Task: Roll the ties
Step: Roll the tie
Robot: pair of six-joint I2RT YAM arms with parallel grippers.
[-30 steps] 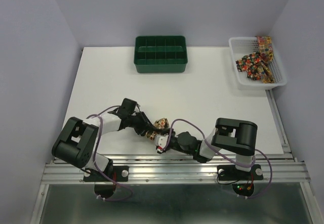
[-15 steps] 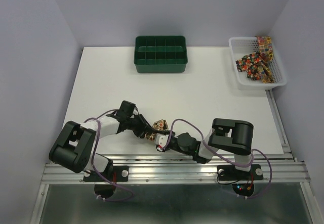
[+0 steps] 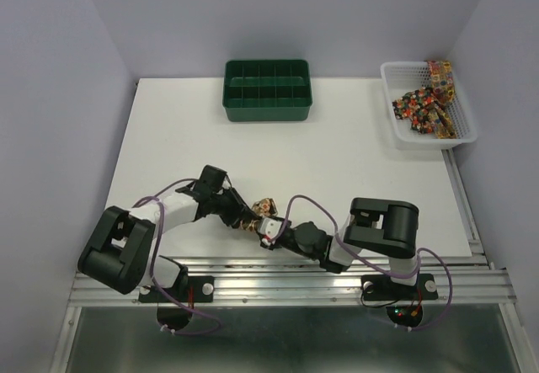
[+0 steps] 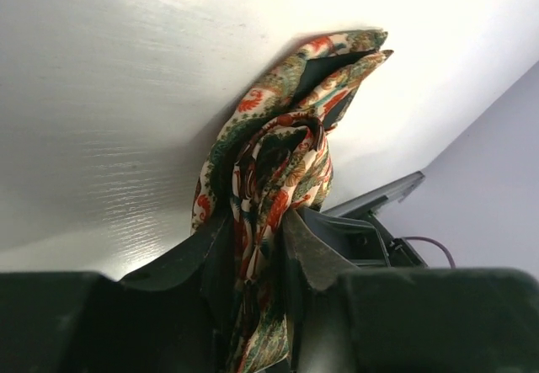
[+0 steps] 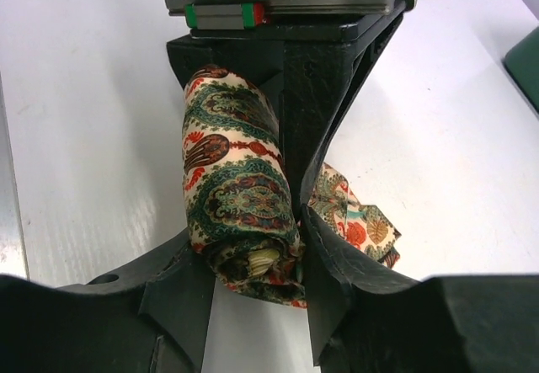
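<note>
Near the bottom centre of the top view, we are pinching the rolled tie (image 5: 240,196) on the surface (image 3: 337,154), left claw (image 4: 257,234) clamping its fabric, right claw (image 5: 253,276) gripping the roll. Farther, upper right, other ties (image 3: 421,108) are lying in the basket (image 3: 389,87).

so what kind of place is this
Probably a robot lab test cell: a white table boxed in by plain lilac walls, two arms bolted to a metal rail at its near edge, and staged props, a green tray and a basket of ties.
</note>
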